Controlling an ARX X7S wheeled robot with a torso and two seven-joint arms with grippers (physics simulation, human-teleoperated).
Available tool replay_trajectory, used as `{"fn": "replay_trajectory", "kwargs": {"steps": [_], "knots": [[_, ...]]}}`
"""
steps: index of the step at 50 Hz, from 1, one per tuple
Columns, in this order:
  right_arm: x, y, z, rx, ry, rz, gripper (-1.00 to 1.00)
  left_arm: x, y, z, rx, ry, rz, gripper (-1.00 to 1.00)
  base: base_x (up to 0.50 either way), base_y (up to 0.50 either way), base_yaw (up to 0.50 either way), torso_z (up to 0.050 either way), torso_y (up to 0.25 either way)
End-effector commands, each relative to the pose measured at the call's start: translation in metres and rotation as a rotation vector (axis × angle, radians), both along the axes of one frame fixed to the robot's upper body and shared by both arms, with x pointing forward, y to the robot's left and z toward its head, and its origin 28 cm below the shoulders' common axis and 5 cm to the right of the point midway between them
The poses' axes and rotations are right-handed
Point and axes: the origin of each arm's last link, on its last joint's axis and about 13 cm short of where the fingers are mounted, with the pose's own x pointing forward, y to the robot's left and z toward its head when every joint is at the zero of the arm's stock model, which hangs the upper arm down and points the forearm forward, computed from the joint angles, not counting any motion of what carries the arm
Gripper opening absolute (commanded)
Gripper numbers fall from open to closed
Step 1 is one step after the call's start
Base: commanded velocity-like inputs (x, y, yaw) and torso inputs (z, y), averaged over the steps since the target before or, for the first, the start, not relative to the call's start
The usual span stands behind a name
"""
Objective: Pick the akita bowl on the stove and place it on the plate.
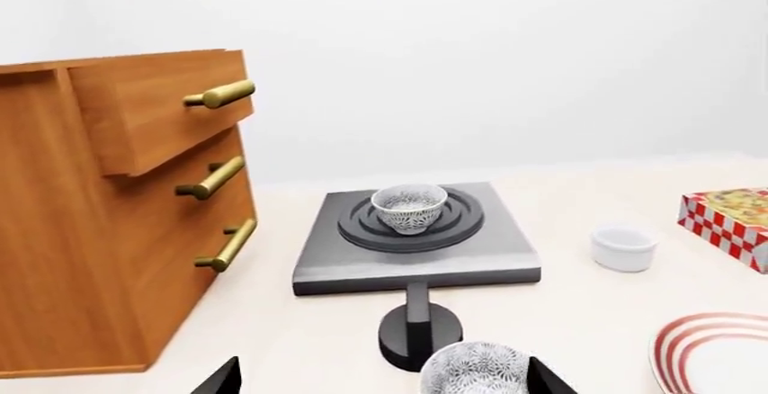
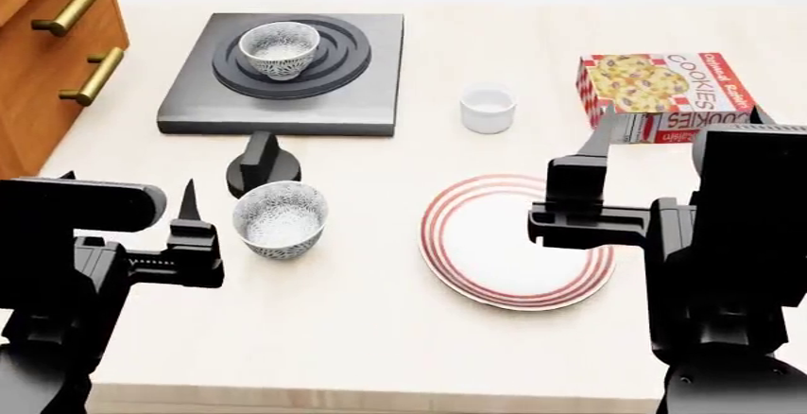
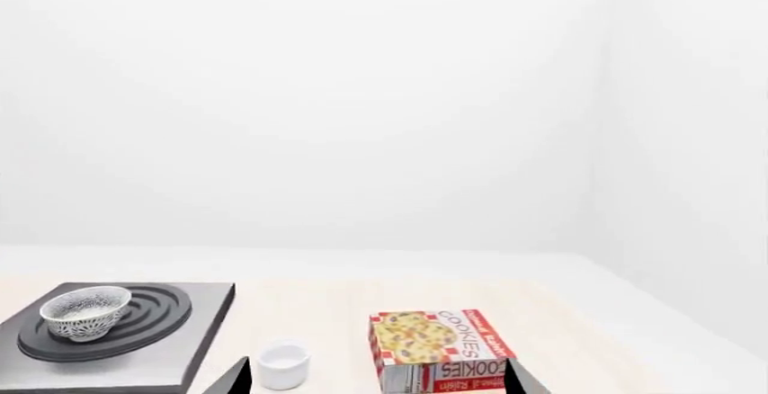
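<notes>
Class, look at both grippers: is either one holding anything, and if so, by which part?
Nothing is held. The left gripper and right gripper are open and empty; the akita bowl sits untouched on the stove.

Everything is evenly and brightly lit, a soft flat light with no single source to point to. Shadows are faint: only a pale smudge under the plate [image 2: 515, 240] and a thin dark line along the near edge of the stove [image 1: 415, 241]. The white walls wash out almost to blank in the right wrist view. No glare on the brass drawer handles [image 1: 218, 95], just a dull sheen. All three views are sharp edge to edge, without blur or bending.
</notes>
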Motion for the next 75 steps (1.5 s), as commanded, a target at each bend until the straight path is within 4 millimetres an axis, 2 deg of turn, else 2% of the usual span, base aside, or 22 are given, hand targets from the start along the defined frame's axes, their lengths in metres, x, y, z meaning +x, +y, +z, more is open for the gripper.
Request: {"fn": "replay_trajectory", "kwargs": {"steps": [1,50,75], "knots": [[-0.0001,-0.0012,0.0006,0.012,0.001,-0.006,1.0,0.0009,-0.0009,0.0044,-0.028,-0.002,-0.018,1.0,0.0,-0.11,0.0,0.0,0.0],[0.0002,-0.0013,0.0,0.01,0.0,-0.007,1.0,-0.0006,-0.0017,0.0047,-0.031,-0.003,-0.03,1.0,0.0,-0.17,0.0,0.0,0.0],[0.0005,-0.0008,-0.0004,-0.01,0.008,-0.004,1.0,-0.001,-0.0013,0.0069,-0.029,-0.006,-0.034,1.0,0.02,0.0,0.0,0.0,0.0]]}}
